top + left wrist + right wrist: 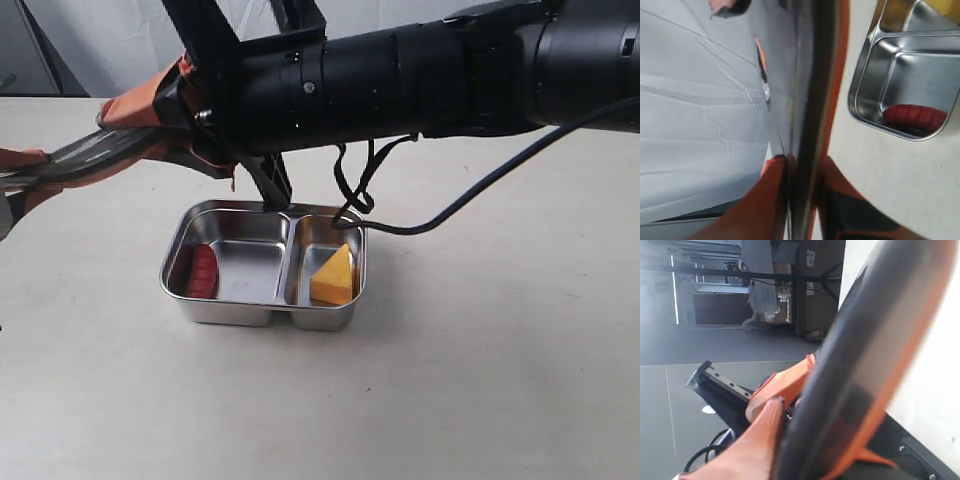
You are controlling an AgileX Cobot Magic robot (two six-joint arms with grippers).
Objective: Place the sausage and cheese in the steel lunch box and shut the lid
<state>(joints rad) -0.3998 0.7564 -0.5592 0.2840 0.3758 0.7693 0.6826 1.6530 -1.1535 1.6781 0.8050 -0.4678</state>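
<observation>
Above surface (pixel 500 380) | dark translucent plastic lid (pixel 90 150) clamped in left gripper (pixel 802 165), right gripper (pixel 810 415) | likely squaring onto shiny steel lunch box (pixel 265 318)

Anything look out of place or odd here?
A black cable off the right arm droops to the back rim of the steel lunch box, behind the cheese. It might get caught under the lid. Nothing else stands out.

Right arm (pixel 420 70) stretched across scene; right claw (pixel 815 440) clamped on lid (pixel 865 340); left claw (pixel 802 162) pinching same lid's edge.
</observation>
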